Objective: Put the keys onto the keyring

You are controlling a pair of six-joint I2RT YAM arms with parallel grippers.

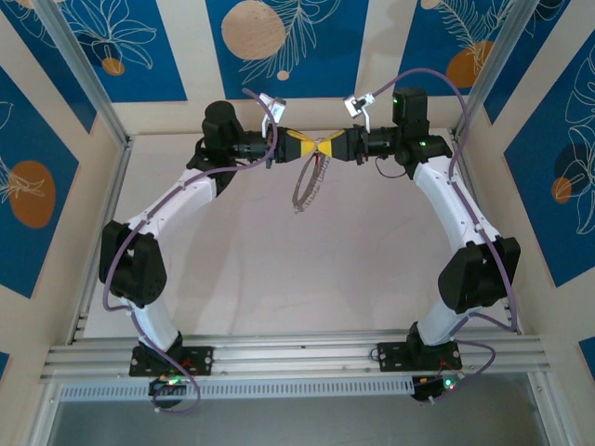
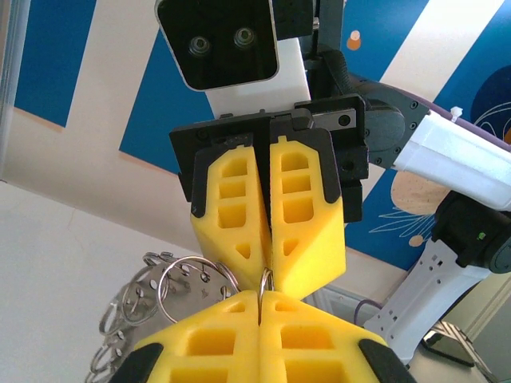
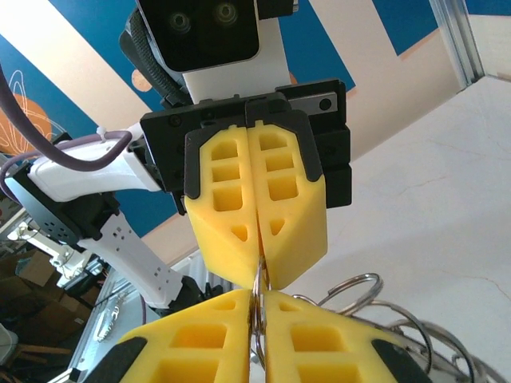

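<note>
Keyring (image 2: 266, 281) position, read left to right across the overhead view.

Left: my left gripper (image 1: 312, 146) reaches in level from the left, raised well above the table (image 1: 279, 269). Its yellow fingers are pressed fully together. The left wrist view shows a thin wire loop of the ring running into the seam between them, so I record it as clamped on the ring.

Centre: the two claws meet tip to tip on one line. The ring is pinched exactly at that meeting point. From there its hoop hangs down and slightly to the left, with the long axis near vertical and the lower end clear of the table. A cluster of smaller metal rings (image 2: 172, 295) hangs with it, strung along the hoop. I cannot tell which hanging piece, if any, is a key.

Right: my right gripper (image 1: 331, 146) comes in level from the right. Its fingers are closed to a hairline, and the right wrist view shows the same wire passing between them.

Assessment: neither arm is nearer, as both are in contact at one spot. The coming move depends on that shared pinch, since the hoop lies below both claws and not beside either. Releasing one side carelessly risks the hoop swinging.
</note>
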